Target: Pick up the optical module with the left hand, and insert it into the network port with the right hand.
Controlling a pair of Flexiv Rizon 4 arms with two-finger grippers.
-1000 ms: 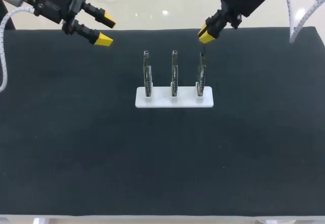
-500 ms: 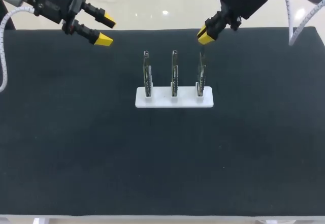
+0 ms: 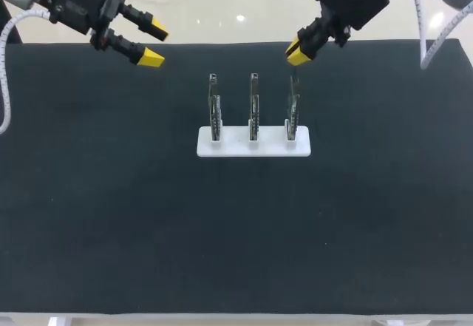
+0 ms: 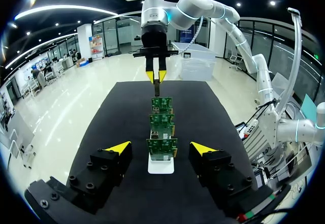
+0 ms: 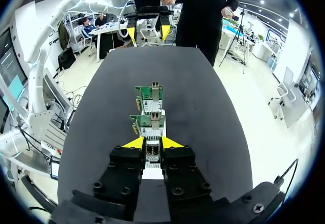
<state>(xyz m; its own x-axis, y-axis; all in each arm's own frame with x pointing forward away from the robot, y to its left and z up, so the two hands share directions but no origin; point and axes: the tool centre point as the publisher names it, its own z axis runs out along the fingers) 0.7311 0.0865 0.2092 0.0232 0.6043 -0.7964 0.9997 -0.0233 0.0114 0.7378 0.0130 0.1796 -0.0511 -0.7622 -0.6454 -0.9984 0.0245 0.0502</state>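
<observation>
Claw, right (image 3: 298, 51): fingers drawn close, pinching a slim dark piece taken to be the module (image 4: 157, 88), which hangs from the yellow tips just above the right board (image 3: 293, 108); from its own wrist the tips stand on either side of a narrow metal part directly over that board. Claw, left (image 3: 151, 43): spread wide, holding nothing, hanging over the desk's (image 3: 111, 215) rear left corner, well apart from the rack. Boards, three: upright, side by side in a white base (image 3: 236, 145) that sits mid-desk, somewhat toward the rear. Port (image 3: 293, 83): judged to be the metal cage at the right board's top, directly under the module. Step in hand: insertion; pick-up and hand-over appear done, since the left claw is bare and the module is with the right. Next move calls for squaring the module to the port's mouth and coming straight down, with little sideways push, as the boards are thin and merely slotted in the base, so likely to lean or lift. Room: the middle board (image 3: 253, 108) stands just beside the target, so clearance on that side is tight; the outer side is open. Bare desk lies broad in front and to both sides of the base. Rear edge is near both claws.
</observation>
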